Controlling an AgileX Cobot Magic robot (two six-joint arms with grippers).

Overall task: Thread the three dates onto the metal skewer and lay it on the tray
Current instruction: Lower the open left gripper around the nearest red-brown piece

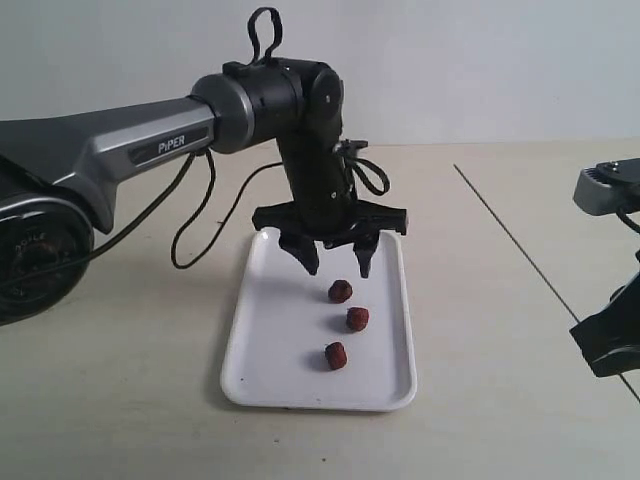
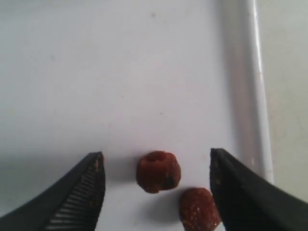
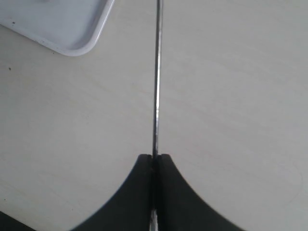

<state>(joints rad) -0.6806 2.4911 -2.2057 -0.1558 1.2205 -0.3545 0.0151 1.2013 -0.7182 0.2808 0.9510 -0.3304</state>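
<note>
The left gripper (image 1: pixel 339 268) hangs over the far end of the tray (image 1: pixel 268 345), jaws spread wide and holding nothing. The farthest date (image 2: pixel 158 172), with a hollow in its top, sits below and between the tips. The three dates (image 1: pixel 357 319) are wrinkled, dark red-brown lumps lying apart in a loose line down the white tray's right half. Well to the right, the right gripper (image 3: pixel 155 156) is clamped on the skewer (image 3: pixel 156 72), a thin, straight grey rod over the table (image 3: pixel 231 96).

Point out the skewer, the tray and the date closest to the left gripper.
skewer (image 3: pixel 156 86): right wrist view, middle of the shaft.
tray (image 1: pixel 268 335): exterior view, bare floor on its left side.
date (image 2: pixel 158 172): left wrist view, its middle.
</note>
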